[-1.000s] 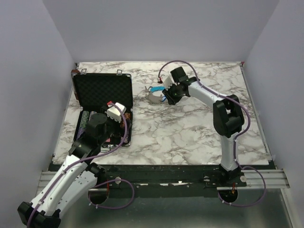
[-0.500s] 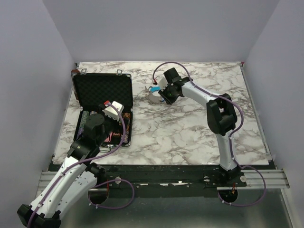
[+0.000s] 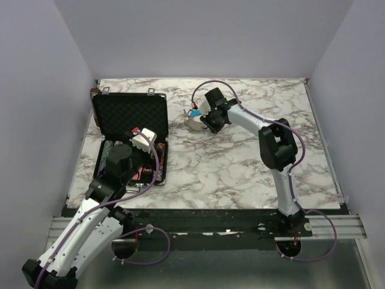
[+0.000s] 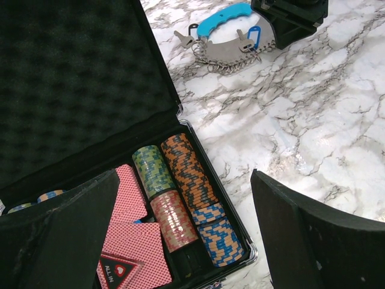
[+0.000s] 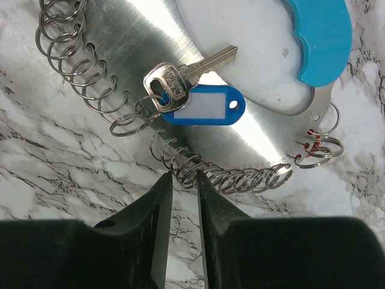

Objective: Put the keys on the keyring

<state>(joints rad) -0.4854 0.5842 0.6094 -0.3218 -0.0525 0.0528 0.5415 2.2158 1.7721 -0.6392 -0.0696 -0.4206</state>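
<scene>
The keyring (image 3: 192, 123) is a curved steel plate (image 5: 180, 36) with a bright blue grip (image 5: 322, 36) and a row of wire split rings (image 5: 234, 179) along its edge. It lies on the marble at the back centre. One silver key (image 5: 174, 78) with a blue tag (image 5: 204, 106) hangs from a ring. Another key (image 4: 182, 40) lies by the blue grip (image 4: 222, 18). My right gripper (image 5: 183, 177) is low at the plate's edge. Its jaws are narrowed to a slim gap with a few split rings at the tips. My left gripper (image 4: 184, 180) hovers wide open over the case, holding nothing.
A black foam-lined case (image 3: 129, 114) stands open at the left, its lid (image 4: 72, 78) raised. Inside are rows of poker chips (image 4: 186, 180) and red-backed cards (image 4: 135, 241). Small rings with red marks (image 5: 313, 147) hang at the plate's end.
My right gripper has slid left and closer onto the keyring's ring row, and its jaws have narrowed. The left arm shifted slightly over the case, then held still.
</scene>
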